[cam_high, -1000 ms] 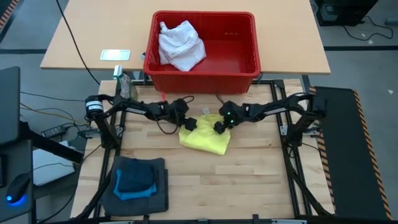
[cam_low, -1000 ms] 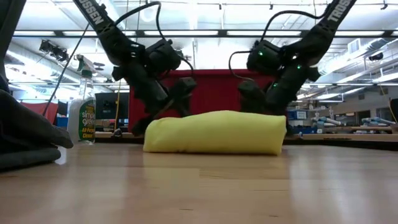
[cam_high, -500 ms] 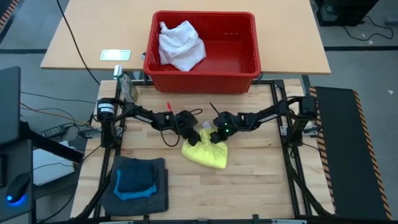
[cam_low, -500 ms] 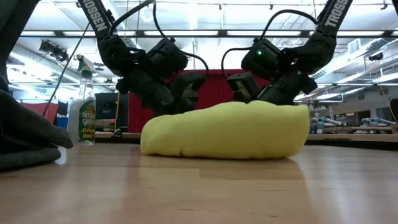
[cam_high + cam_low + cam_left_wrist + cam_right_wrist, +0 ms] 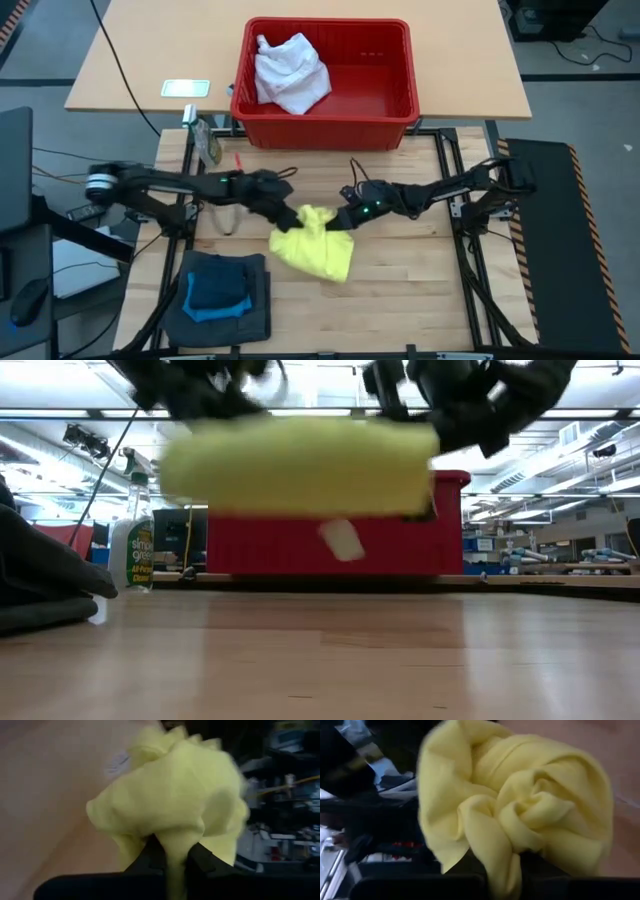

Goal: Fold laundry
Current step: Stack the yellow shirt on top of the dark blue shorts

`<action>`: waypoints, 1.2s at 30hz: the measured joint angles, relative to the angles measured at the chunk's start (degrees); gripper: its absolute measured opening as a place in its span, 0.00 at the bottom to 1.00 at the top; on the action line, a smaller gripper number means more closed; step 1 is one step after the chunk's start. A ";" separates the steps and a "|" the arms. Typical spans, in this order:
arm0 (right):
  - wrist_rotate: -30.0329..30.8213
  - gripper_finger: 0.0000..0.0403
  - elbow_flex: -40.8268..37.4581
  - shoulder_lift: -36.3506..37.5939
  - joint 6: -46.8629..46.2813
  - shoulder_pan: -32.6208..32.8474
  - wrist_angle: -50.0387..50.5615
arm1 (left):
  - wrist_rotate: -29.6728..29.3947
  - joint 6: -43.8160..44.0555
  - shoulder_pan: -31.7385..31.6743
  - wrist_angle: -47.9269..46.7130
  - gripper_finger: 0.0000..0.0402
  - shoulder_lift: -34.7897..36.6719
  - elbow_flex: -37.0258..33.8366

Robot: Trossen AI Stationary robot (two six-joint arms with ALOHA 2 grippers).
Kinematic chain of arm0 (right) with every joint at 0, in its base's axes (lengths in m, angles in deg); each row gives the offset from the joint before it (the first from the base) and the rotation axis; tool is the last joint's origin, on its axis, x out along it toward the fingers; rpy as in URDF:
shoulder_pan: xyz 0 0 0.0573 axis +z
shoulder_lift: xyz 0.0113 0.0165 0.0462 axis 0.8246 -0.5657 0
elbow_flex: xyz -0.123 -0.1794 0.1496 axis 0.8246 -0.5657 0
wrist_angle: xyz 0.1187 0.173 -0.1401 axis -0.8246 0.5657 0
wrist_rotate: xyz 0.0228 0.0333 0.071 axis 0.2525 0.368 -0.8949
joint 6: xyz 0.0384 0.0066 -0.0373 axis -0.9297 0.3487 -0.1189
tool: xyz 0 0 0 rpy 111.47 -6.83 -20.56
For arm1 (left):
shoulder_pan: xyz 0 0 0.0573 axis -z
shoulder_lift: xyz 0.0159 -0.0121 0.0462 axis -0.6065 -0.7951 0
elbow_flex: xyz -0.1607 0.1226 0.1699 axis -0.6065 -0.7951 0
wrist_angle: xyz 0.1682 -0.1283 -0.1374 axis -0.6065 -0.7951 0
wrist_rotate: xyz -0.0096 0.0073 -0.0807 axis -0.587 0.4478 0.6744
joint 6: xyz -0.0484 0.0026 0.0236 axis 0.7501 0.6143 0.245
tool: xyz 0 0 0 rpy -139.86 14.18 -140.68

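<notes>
Yellow garment [image 5: 318,250] bunched, lifted off table, white one [image 5: 290,72] crumpled in basket

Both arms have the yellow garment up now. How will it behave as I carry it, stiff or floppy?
Likely floppy: the yellow garment bunches into soft folds where the right gripper and left gripper pinch it. Probably light, since two small pinches hold it clear of the table in the low view. Loose parts, like its tag, may dangle and drag.
</notes>
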State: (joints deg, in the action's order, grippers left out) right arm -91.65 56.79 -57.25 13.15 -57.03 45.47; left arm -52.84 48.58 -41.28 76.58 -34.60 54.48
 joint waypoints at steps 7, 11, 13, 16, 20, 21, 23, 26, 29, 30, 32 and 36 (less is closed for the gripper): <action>2.18 0.11 16.56 -9.85 0.93 4.92 0.49 | -7.02 13.75 13.37 -19.48 0.06 17.62 0.04; 1.19 0.11 29.99 -18.04 3.60 6.23 3.54 | -9.04 21.95 24.66 -29.98 0.06 24.92 0.12; -0.57 0.11 37.17 -22.73 4.35 6.54 5.05 | -6.95 25.01 30.08 -32.96 0.06 28.24 0.11; -2.78 0.11 48.41 -29.74 5.06 7.18 6.79 | -3.91 30.35 36.47 -36.20 0.06 33.14 0.22; -3.33 0.11 63.53 -38.70 6.76 8.27 12.52 | -4.34 36.43 42.92 -42.55 0.06 37.72 2.50; -3.29 0.11 66.98 -40.90 7.19 8.45 14.50 | -5.30 37.64 44.36 -44.23 0.06 38.10 2.92; -3.31 0.11 72.79 -45.10 7.71 8.73 18.81 | -6.25 39.26 47.21 -45.81 0.06 37.93 2.86; -3.12 0.11 78.76 -50.62 7.92 9.30 22.47 | -6.96 41.13 51.63 -45.89 0.06 35.10 1.59; -3.14 0.11 81.53 -54.16 7.22 9.89 24.85 | -7.51 42.43 55.40 -45.46 0.12 30.59 -0.80; -3.13 0.11 81.68 -54.80 6.86 10.11 25.79 | -7.67 43.29 56.38 -45.31 0.16 28.97 -1.54; -3.15 0.11 81.70 -55.44 6.89 10.50 27.81 | -7.36 44.58 57.84 -44.24 0.23 25.84 -3.09; 0.52 0.20 81.72 -54.94 10.53 11.23 34.61 | -7.20 47.20 60.17 -40.22 0.39 20.82 -5.30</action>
State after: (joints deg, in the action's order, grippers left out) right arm -91.12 138.51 -112.19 23.68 -45.80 80.08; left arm -60.04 95.77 18.89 36.37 -13.78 49.19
